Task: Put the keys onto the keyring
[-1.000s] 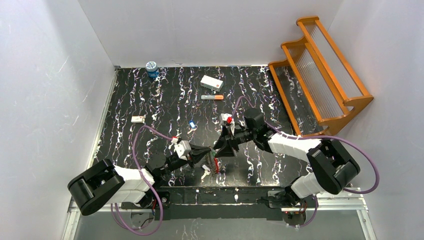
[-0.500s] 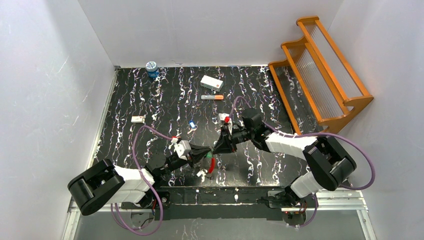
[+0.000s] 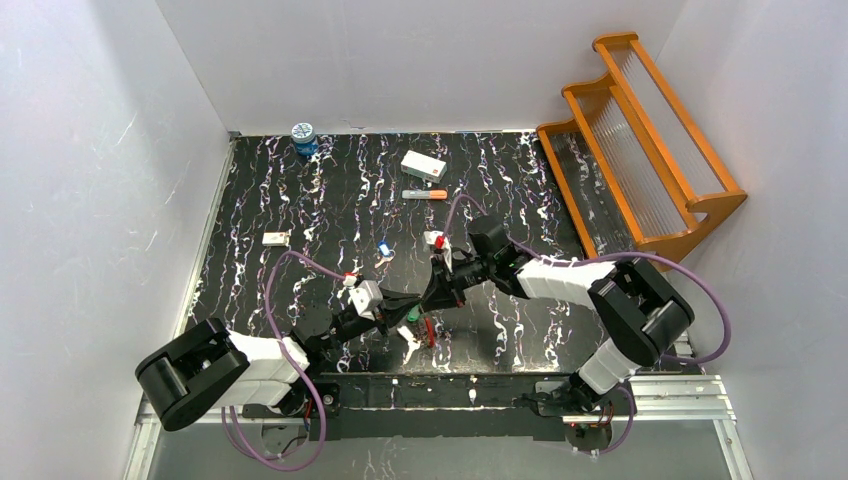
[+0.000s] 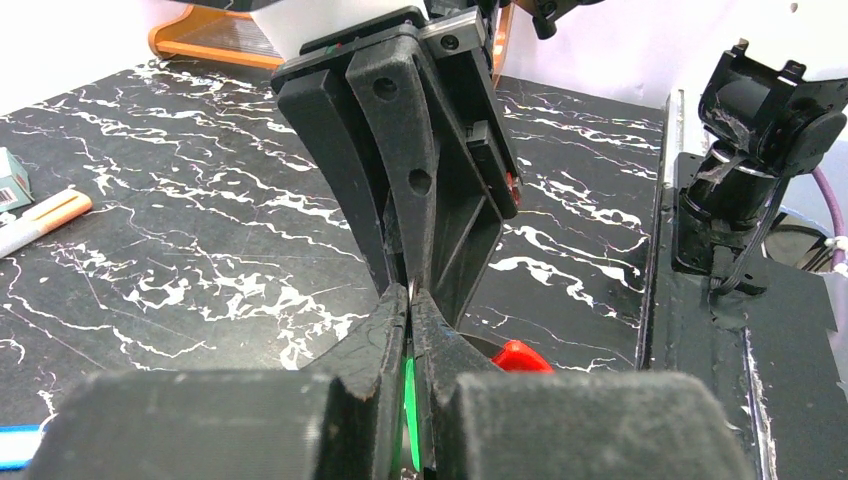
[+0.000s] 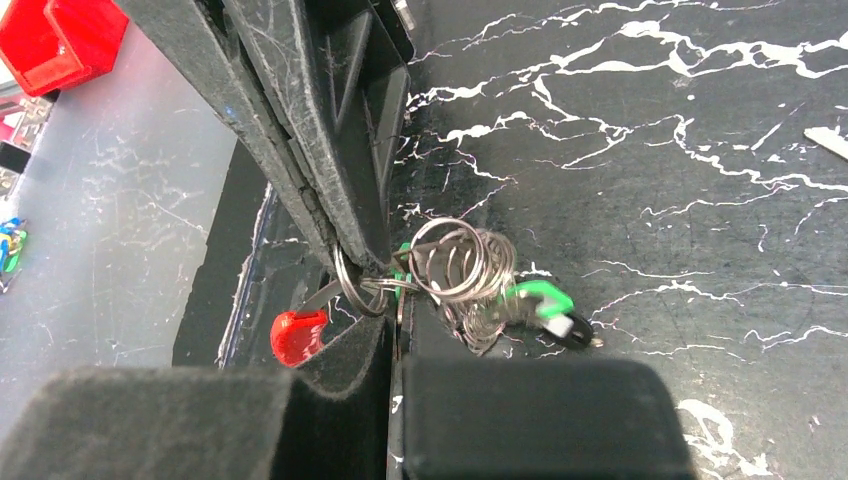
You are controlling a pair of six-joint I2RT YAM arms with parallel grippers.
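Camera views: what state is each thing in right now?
Left end effector: shut on silver wire keyring.
Right end effector: shut on the same keyring.
Small green-headed key: hanging from the keyring's coils.
Small blue-headed key: loose on black marbled table.
Orange-tipped grey marker: lying flat, untouched.

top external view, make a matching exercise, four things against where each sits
Things
1. orange wooden rack
2. small blue-capped jar
3. grey marker with orange tip
4. small blue-headed silver key

Places
A. far left corner of the black marbled table
B. just nearer than the white rectangular box
C. right edge, by the wall
D. mid-table, nearer than the marker

Pairs: 1-C, 2-A, 3-B, 4-D
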